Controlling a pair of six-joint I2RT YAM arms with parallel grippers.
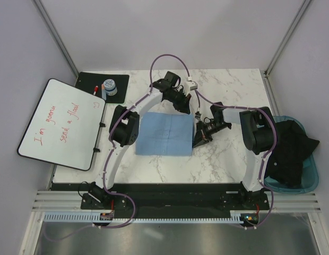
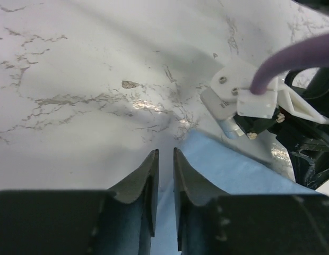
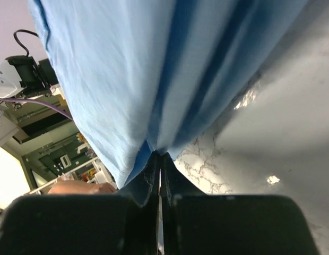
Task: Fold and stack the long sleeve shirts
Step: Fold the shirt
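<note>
One long sleeve shirt [image 1: 165,133] lies folded into a light-blue rectangle on the marble table. My left gripper [image 1: 184,105] is at its far right corner. In the left wrist view its jaws [image 2: 165,151] stand a narrow gap apart, with the shirt's edge [image 2: 233,170] lying under them and bare table past the tips. My right gripper [image 1: 198,139] is at the shirt's right edge. In the right wrist view it [image 3: 159,154] is shut on a fold of the blue cloth [image 3: 127,69], which rises away from the tips.
A teal bin [image 1: 313,172] with dark clothes stands off the table's right edge. A whiteboard [image 1: 63,123] lies at the left. Behind it is a black mat [image 1: 120,79] with a tape roll [image 1: 109,86]. The right arm's wrist [image 2: 244,101] is close to my left gripper.
</note>
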